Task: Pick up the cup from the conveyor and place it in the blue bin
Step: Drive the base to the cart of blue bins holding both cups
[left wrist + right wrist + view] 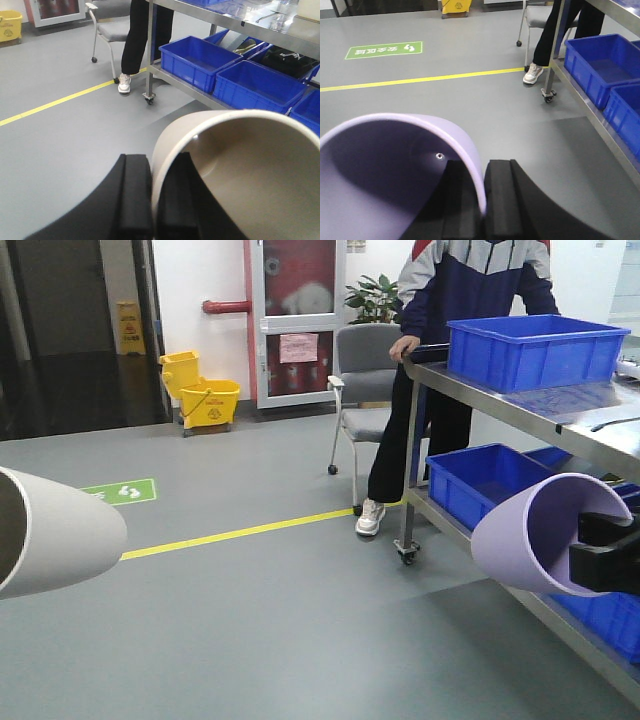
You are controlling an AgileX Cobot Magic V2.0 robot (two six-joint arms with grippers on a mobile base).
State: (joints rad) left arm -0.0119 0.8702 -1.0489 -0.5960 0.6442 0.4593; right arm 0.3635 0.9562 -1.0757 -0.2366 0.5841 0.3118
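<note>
Currently my left gripper (154,200) pinches a beige cup (250,165) by its rim; my right gripper (481,205) pinches a lilac cup (385,170) likewise. The blue bin (535,350) sits on a steel trolley (590,425), well apart. Rim-only grips may slip in transit, and a person (450,300) stands beside the bin.

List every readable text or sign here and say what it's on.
Nothing reads clearly.
Green floor sign: white footprints and characters, upside down, blurred.
Yellow caution stand: too small.
Yellow mop bucket label: too small.
Pink notice on door: blurred.
</note>
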